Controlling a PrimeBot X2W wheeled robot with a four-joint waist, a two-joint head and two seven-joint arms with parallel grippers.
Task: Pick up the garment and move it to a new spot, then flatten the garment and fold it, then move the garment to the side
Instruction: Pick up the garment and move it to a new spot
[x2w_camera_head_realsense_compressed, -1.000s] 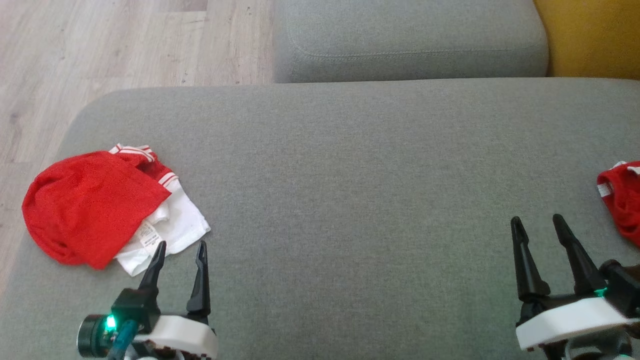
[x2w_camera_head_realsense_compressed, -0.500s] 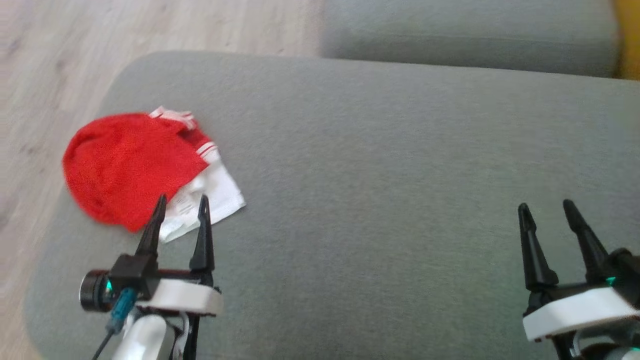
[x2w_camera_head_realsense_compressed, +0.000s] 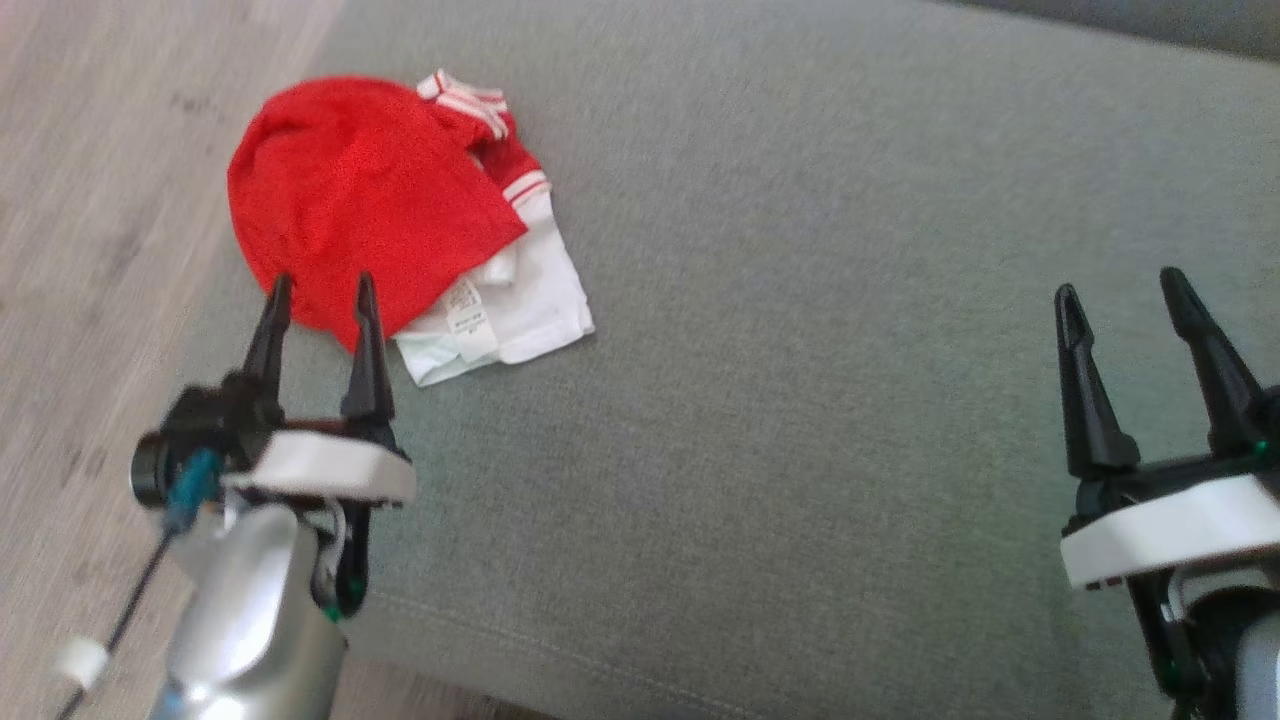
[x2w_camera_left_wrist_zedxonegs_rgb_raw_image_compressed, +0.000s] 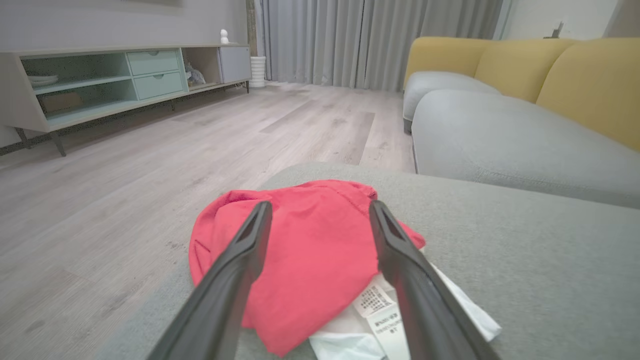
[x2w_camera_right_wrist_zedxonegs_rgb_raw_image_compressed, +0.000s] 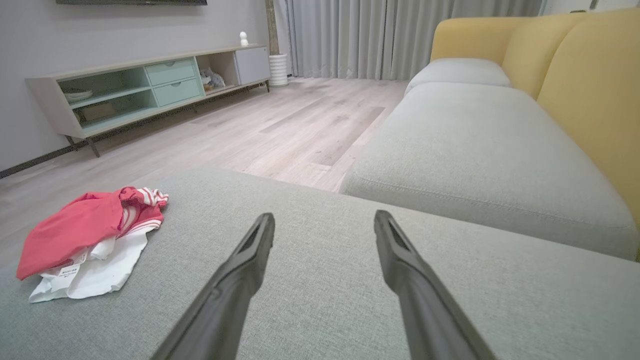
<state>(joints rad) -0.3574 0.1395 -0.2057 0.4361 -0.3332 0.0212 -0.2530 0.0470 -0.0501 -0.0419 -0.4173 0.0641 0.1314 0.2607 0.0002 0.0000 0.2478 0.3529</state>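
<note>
The garment (x2w_camera_head_realsense_compressed: 390, 200) is a crumpled red and white piece with striped cuffs and a white label, lying near the left end of the grey cushion (x2w_camera_head_realsense_compressed: 800, 400). My left gripper (x2w_camera_head_realsense_compressed: 320, 290) stands open just in front of its near red edge, with nothing between the fingers. In the left wrist view the garment (x2w_camera_left_wrist_zedxonegs_rgb_raw_image_compressed: 315, 255) lies straight ahead between and beyond the two open fingers. My right gripper (x2w_camera_head_realsense_compressed: 1120, 285) is open over bare cushion at the right, far from the garment. In the right wrist view the garment (x2w_camera_right_wrist_zedxonegs_rgb_raw_image_compressed: 90, 235) lies at the far left.
Pale wood floor (x2w_camera_head_realsense_compressed: 90, 200) runs along the cushion's left edge, close to the garment. A second grey cushion (x2w_camera_right_wrist_zedxonegs_rgb_raw_image_compressed: 475, 145) and yellow backrests (x2w_camera_right_wrist_zedxonegs_rgb_raw_image_compressed: 585, 90) lie beyond. A low sideboard (x2w_camera_left_wrist_zedxonegs_rgb_raw_image_compressed: 125, 80) stands against the left wall.
The head camera has swung left and down, so the whole picture shifted. My left gripper has come closer to the garment's near edge. Both grippers stay open.
</note>
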